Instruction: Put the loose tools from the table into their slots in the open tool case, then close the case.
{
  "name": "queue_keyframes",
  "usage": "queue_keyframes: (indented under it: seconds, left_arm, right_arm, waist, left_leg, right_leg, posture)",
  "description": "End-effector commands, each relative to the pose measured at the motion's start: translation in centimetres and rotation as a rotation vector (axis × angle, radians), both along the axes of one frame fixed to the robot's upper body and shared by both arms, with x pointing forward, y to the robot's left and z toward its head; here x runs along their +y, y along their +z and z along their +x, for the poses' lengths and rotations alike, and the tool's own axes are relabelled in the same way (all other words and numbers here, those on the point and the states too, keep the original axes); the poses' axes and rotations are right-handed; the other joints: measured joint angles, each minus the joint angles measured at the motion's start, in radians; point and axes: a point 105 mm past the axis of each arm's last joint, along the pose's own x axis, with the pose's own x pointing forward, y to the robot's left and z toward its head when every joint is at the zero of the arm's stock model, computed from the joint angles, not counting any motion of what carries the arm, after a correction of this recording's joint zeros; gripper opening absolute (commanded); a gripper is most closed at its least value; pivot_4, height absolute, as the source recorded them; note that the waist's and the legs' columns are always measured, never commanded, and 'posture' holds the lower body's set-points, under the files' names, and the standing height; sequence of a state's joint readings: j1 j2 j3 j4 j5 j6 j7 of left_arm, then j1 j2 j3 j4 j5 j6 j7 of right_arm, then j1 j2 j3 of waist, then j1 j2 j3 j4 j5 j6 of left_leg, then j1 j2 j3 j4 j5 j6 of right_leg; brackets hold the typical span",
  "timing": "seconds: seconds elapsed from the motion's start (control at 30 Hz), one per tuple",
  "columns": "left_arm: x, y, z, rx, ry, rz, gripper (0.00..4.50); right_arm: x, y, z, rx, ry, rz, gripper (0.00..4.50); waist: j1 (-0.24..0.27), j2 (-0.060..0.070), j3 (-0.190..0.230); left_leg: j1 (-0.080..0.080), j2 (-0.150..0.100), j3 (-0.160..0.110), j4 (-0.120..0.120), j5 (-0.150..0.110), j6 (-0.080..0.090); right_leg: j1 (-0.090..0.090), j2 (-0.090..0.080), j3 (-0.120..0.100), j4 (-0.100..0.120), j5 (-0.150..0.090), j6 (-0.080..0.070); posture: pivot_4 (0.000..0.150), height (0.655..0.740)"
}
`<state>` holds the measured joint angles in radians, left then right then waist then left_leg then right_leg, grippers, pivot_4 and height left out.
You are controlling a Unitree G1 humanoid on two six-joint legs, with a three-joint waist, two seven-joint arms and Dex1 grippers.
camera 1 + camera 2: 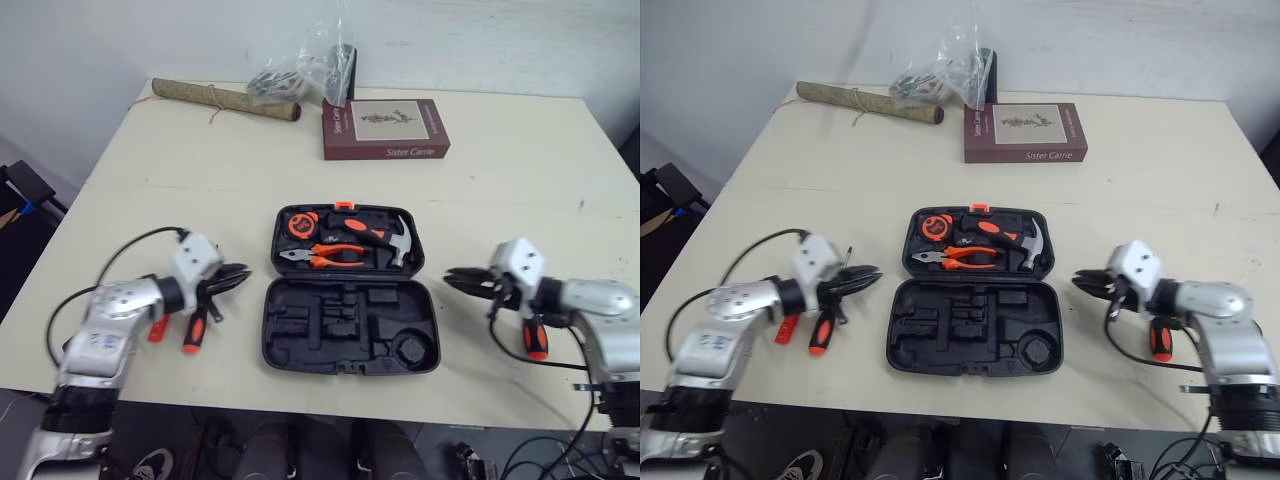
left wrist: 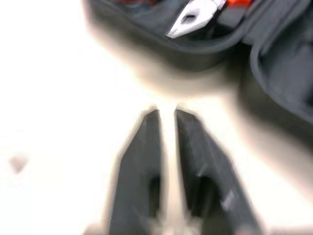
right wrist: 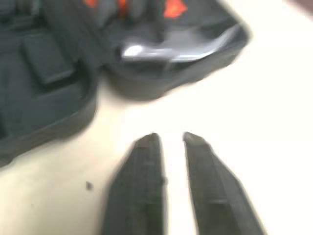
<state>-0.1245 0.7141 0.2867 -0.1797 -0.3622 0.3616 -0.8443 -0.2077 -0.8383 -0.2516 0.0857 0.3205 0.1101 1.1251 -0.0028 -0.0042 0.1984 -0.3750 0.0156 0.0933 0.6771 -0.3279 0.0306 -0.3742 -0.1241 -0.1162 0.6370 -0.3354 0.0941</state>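
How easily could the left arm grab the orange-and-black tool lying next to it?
Probably yes, easily: the orange-and-black tool lies uncovered beside its wrist, but the left gripper points toward the tool case, so it must turn back first.

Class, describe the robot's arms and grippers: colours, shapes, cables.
The left arm and right arm have rounded silver-grey shells, each ending in a white boxy wrist block. The left gripper and right gripper each carry two tapered black fingers. Thin black cables loop beside both arms.
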Motion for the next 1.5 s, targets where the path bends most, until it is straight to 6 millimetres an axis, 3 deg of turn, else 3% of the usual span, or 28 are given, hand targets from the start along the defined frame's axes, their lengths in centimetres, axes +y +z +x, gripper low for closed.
queue_keyframes:
  seconds: [0.03,0.13,0.17,0.23,0.43,0.5,0.6,0.67,0.8,0.87,0.97,1.17,1.27,1.5]
  left_arm:
    - [5.4,2.9,-2.6,-0.103,0.128,-0.013,2.82]
    - [11.5,2.9,-4.8,-0.098,0.330,-0.008,4.37]
    - [14.7,3.3,-6.3,-0.107,0.447,-0.010,4.37]
    - [18.5,3.5,-8.7,-0.111,0.583,-0.017,4.37]
    - [24.8,2.8,-14.7,-0.081,0.854,-0.008,4.37]
    - [26.1,2.1,-16.7,-0.051,0.918,0.000,4.37]
    - [26.8,1.5,-18.0,-0.030,0.952,0.004,4.37]
    - [26.4,1.4,-18.0,-0.030,0.931,-0.002,4.37]
    - [23.8,1.3,-16.0,-0.041,0.810,-0.019,4.37]
    - [20.6,1.7,-13.6,-0.039,0.692,-0.046,4.37]
    - [13.9,2.2,-10.4,-0.011,0.499,-0.093,4.37]
    - [5.4,1.0,-8.9,0.155,0.372,-0.056,4.37]
    - [3.5,0.2,-8.7,0.217,0.396,-0.050,4.37]
    - [1.9,-2.2,-8.6,0.317,0.497,-0.039,4.37]
  right_arm:
    - [-3.0,1.9,-1.8,-0.052,-0.067,-0.001,3.03]
    - [-6.0,1.7,-3.6,-0.059,-0.136,-0.005,4.50]
    - [-8.0,1.3,-4.6,-0.057,-0.197,-0.009,4.50]
    - [-10.5,0.6,-6.2,-0.056,-0.279,-0.015,4.50]
    - [-16.9,-1.6,-9.9,-0.014,-0.524,-0.072,4.50]
    - [-18.2,-2.3,-11.3,0.018,-0.570,-0.085,4.50]
    - [-18.8,-2.7,-12.3,0.025,-0.591,-0.082,4.50]
    - [-18.3,-2.8,-12.2,0.008,-0.559,-0.049,4.50]
    - [-15.1,-2.4,-10.3,-0.049,-0.404,0.031,4.50]
    - [-12.0,-1.8,-8.1,-0.095,-0.285,0.095,4.50]
    - [-6.5,-0.9,-5.7,-0.144,-0.087,0.172,4.50]
    - [0.5,0.3,-4.3,-0.175,0.158,0.276,4.50]
    - [2.7,0.6,-4.3,-0.176,0.251,0.307,4.50]
    - [6.8,1.2,-4.9,-0.180,0.435,0.339,4.50]
  waist:
    - [0.001,0.000,0.000]
    - [0.004,0.000,0.000]
    - [0.006,0.000,0.000]
    - [0.005,-0.001,0.000]
    - [-0.003,-0.001,0.000]
    - [-0.006,-0.001,0.000]
    - [-0.012,-0.002,0.000]
    - [-0.015,-0.002,0.000]
    - [-0.023,-0.001,-0.001]
    - [-0.025,-0.001,-0.001]
    - [-0.026,-0.002,-0.001]
    - [-0.023,0.000,-0.001]
    - [-0.022,-0.001,-0.001]
    - [-0.019,-0.001,-0.001]
  left_leg:
    - [0.001,0.000,0.000,0.000,0.000,0.000]
    - [0.002,0.000,0.000,0.000,0.000,0.001]
    - [0.004,0.000,0.000,-0.001,-0.001,0.001]
    - [0.005,0.000,0.000,-0.003,-0.002,0.001]
    - [0.006,-0.002,0.004,-0.010,-0.003,0.002]
    - [0.006,-0.002,0.005,-0.012,-0.004,0.002]
    - [0.007,-0.001,0.005,-0.014,-0.004,0.000]
    - [0.007,-0.001,0.005,-0.014,-0.006,-0.003]
    - [0.007,-0.002,0.004,-0.014,-0.007,-0.005]
    - [0.007,-0.002,0.004,-0.014,-0.007,-0.005]
    - [0.007,-0.002,0.004,-0.013,-0.005,-0.003]
    - [0.006,-0.002,0.004,-0.013,-0.003,0.000]
    - [0.006,-0.002,0.004,-0.012,-0.003,0.001]
    - [0.007,-0.002,0.003,-0.011,-0.002,0.001]
  right_leg:
    - [0.001,0.000,0.000,-0.001,0.000,0.000]
    - [0.003,0.000,0.000,-0.006,0.000,0.000]
    - [0.005,0.000,0.000,-0.007,0.000,0.000]
    - [0.005,-0.001,0.000,-0.009,0.000,0.000]
    - [0.002,-0.003,0.002,-0.011,0.000,0.000]
    - [0.001,-0.004,0.003,-0.011,0.000,0.000]
    - [0.000,-0.003,0.003,-0.011,0.000,0.000]
    - [0.000,-0.004,0.003,-0.010,0.000,0.000]
    - [0.000,-0.005,0.004,-0.010,0.000,0.000]
    - [0.000,-0.005,0.004,-0.010,0.000,0.000]
    - [0.000,-0.005,0.004,-0.010,0.000,0.000]
    - [0.000,-0.003,0.004,-0.008,0.000,0.000]
    - [0.002,-0.002,0.004,-0.009,0.000,0.000]
    - [0.003,-0.002,0.004,-0.010,0.000,0.000]
  posture:
    - [0.150,0.7400]
    - [0.150,0.7400]
    - [0.150,0.7400]
    - [0.150,0.7400]
    - [0.150,0.7400]
    - [0.150,0.7400]
    - [0.150,0.7400]
    - [0.150,0.7400]
    - [0.150,0.7400]
    - [0.150,0.7400]
    - [0.150,0.7400]
    - [0.150,0.7400]
    - [0.150,0.7400]
    - [0.150,0.7400]
